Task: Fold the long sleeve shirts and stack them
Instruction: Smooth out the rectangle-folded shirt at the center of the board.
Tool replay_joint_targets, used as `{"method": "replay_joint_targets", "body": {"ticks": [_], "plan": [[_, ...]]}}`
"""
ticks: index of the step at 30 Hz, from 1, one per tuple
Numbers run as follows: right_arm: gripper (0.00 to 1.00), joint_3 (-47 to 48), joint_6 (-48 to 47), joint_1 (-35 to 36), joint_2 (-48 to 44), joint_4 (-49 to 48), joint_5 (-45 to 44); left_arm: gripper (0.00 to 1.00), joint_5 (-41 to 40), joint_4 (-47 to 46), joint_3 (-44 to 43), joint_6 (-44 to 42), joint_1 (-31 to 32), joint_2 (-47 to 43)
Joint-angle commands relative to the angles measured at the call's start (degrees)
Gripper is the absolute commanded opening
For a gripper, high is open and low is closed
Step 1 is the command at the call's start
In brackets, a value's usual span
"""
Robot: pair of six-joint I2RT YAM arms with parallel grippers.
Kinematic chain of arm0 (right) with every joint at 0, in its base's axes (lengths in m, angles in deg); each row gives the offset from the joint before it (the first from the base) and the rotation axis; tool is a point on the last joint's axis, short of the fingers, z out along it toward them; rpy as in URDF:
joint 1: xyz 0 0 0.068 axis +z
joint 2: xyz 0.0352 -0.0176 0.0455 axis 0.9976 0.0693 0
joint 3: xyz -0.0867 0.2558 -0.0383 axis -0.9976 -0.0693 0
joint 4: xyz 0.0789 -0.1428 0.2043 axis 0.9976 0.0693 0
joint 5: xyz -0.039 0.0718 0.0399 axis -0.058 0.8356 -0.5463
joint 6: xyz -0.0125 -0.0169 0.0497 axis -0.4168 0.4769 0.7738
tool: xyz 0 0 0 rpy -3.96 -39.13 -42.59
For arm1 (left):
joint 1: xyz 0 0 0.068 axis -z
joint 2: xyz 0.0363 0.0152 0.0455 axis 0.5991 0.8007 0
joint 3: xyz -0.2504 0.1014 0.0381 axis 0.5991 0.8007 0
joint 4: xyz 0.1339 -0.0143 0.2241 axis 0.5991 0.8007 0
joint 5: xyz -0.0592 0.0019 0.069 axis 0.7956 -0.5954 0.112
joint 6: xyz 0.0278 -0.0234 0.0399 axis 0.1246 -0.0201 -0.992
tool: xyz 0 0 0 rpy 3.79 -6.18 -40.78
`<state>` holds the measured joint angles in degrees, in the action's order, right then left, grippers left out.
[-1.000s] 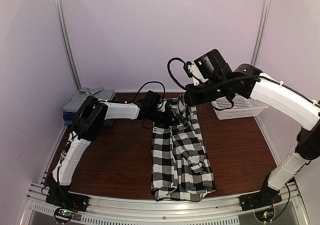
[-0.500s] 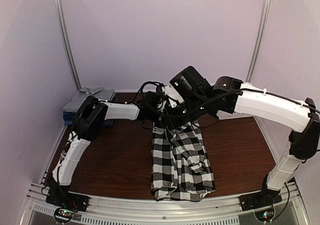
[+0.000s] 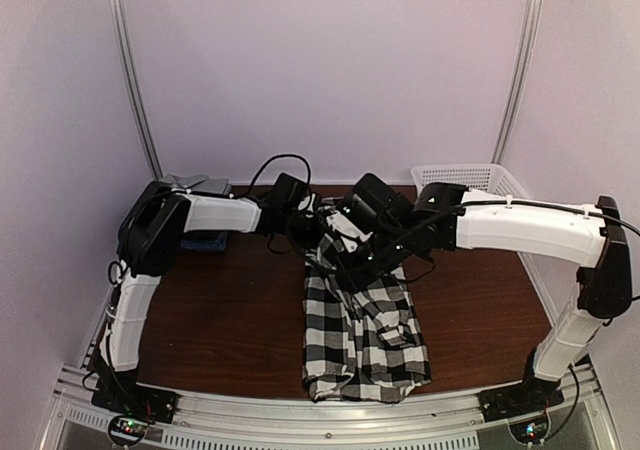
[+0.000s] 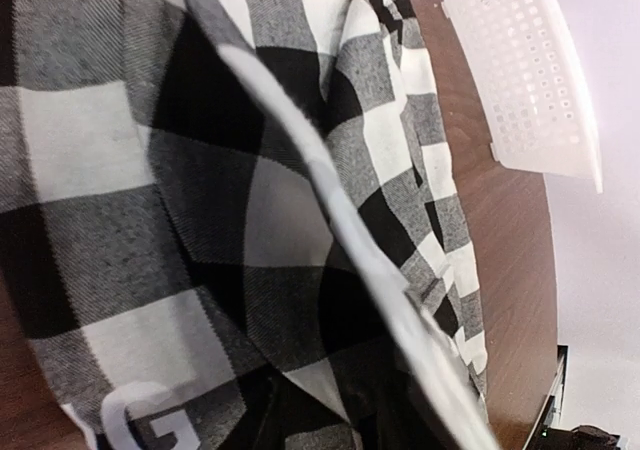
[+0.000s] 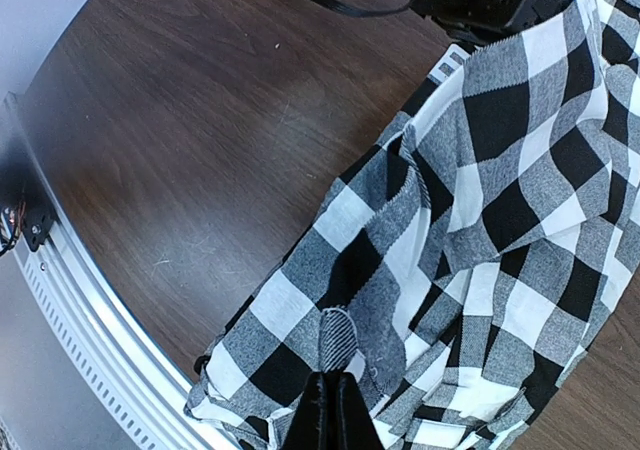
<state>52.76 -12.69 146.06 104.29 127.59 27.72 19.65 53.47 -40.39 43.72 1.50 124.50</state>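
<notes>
The black-and-white plaid shirt (image 3: 362,320) lies lengthwise down the middle of the brown table, its far end lifted and bunched. My left gripper (image 3: 306,227) and right gripper (image 3: 340,258) both meet at that far end. In the left wrist view the plaid cloth (image 4: 250,200) fills the left and middle of the frame and runs into the dark fingers at the bottom edge, which look shut on it. In the right wrist view the gripper (image 5: 330,410) is shut on a small fold of the plaid shirt (image 5: 480,220), held above the table. A grey folded shirt (image 3: 190,183) lies on a blue one (image 3: 205,240) at back left.
A white mesh basket (image 3: 470,175) stands at the back right and also shows in the left wrist view (image 4: 525,70). The bare brown table (image 3: 220,300) runs left and right of the shirt. A metal rail (image 3: 300,410) lines the near edge.
My right arm has swung down and left from high near the basket to low over the shirt's far end, carrying cloth. My left arm has risen a little. The basket is uncovered.
</notes>
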Motion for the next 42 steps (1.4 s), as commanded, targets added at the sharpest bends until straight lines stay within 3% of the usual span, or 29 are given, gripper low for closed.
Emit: {"method": "replay_joint_targets", "body": {"ticks": [1, 14, 25, 28, 31, 35, 38, 42], "plan": [[0.0, 0.1, -1.3, -0.1, -0.6, 1.6, -0.9, 0.33, -3.7, 1.2, 2.9, -0.8, -1.7, -4.5], [0.0, 0.1, -2.7, 2.0, 0.1, 6.8, -3.3, 0.3, -4.6, 3.3, 4.3, -2.4, -3.9, -5.9], [0.0, -7.6, 0.1, 6.9, 5.3, -3.0, 2.0, 0.29, -5.7, 5.0, 13.0, -5.1, -6.5, -12.1], [0.09, -8.8, 0.7, 7.2, 5.7, -5.4, 3.2, 0.29, -5.1, 5.4, 14.5, -6.1, -6.7, -13.5], [0.31, -9.4, 1.3, 6.9, 3.9, -6.9, 2.2, 0.29, -3.6, 5.7, 15.5, -6.6, -6.7, -14.5], [0.51, -11.2, 2.1, 3.3, -0.7, -10.4, 1.3, 0.29, -1.4, 5.6, 17.2, -6.6, -6.5, -16.0], [0.57, -13.4, 2.9, -2.3, -3.6, -14.7, 1.7, 0.29, -0.3, 5.6, 19.0, -6.8, -5.9, -18.0], [0.57, -18.5, 4.6, -11.6, -5.7, -24.8, 6.5, 0.29, 1.4, 4.6, 21.9, -6.2, -4.2, -21.0]]}}
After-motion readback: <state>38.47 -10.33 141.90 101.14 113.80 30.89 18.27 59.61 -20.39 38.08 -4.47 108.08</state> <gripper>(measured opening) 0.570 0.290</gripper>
